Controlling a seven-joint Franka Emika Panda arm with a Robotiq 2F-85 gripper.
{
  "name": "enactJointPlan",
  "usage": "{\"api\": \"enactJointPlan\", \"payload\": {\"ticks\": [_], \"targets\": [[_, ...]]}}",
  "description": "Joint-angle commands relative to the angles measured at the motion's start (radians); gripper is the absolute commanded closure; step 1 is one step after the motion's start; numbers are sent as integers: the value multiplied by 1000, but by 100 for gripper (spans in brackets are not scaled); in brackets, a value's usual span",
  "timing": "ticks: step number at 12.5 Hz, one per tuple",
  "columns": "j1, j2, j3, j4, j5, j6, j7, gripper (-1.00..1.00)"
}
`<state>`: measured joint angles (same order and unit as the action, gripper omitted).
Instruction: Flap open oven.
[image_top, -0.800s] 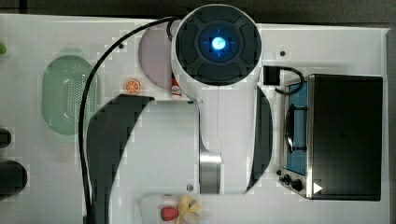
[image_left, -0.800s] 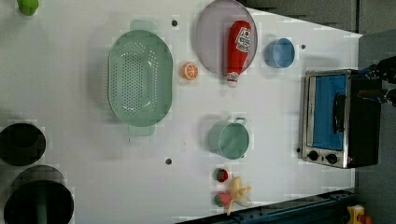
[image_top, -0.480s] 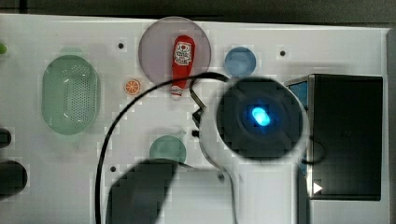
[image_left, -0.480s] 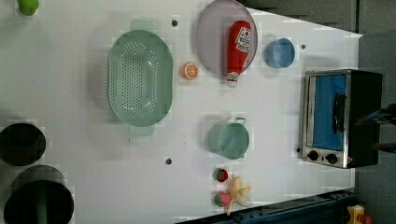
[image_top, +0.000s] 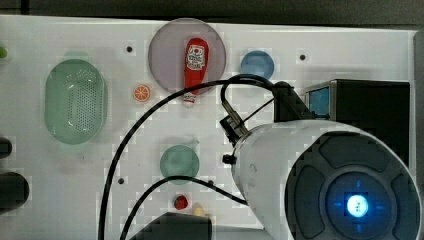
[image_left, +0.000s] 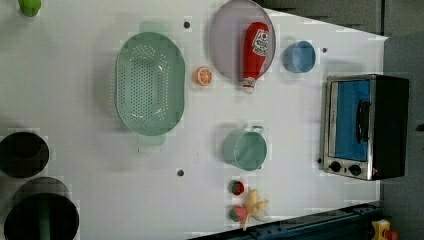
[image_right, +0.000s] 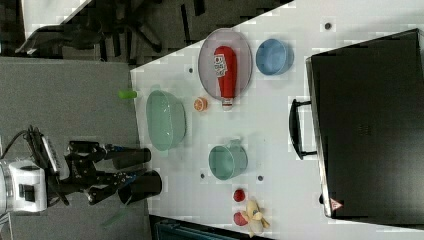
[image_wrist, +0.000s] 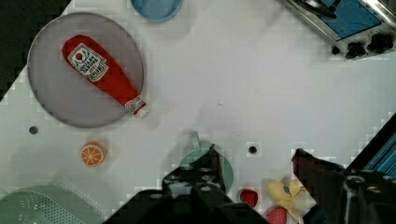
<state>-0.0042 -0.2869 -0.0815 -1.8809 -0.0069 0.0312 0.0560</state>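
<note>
Gripper (image_wrist: 256, 157) fingers stand spread with nothing between them, hanging above the white surface (image_left: 300, 100). In the right view I see it out at 8 o'clock, past the surface's edge. The boxy black toaster oven with silver front frame and blue glass door (image_left: 365, 125) sits at 3 o'clock, so it lies well apart from the gripper toward 3 o'clock. In the left view the oven is at 3 o'clock too, its door shut and facing 9 o'clock. The dark bar handle (image_left: 363, 120) runs 12 to 6 across the glass. I judge the door will drop toward 9 o'clock. That strip is bare, with the small green metal pot (image_left: 245, 149) near and the blue bowl (image_left: 299, 56) off toward 11.
</note>
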Motion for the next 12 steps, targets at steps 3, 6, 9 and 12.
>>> {"api": "enactJointPlan", "payload": {"ticks": [3, 6, 9, 12], "targets": [[-11, 37, -32, -61, -1, 4, 44, 65], [-14, 52, -88, -121, -8, 16, -43, 65], [-20, 71, -146, -183, -44, 93, -237, 65], [-22, 86, -199, -258, -146, 242, -451, 65]]}}
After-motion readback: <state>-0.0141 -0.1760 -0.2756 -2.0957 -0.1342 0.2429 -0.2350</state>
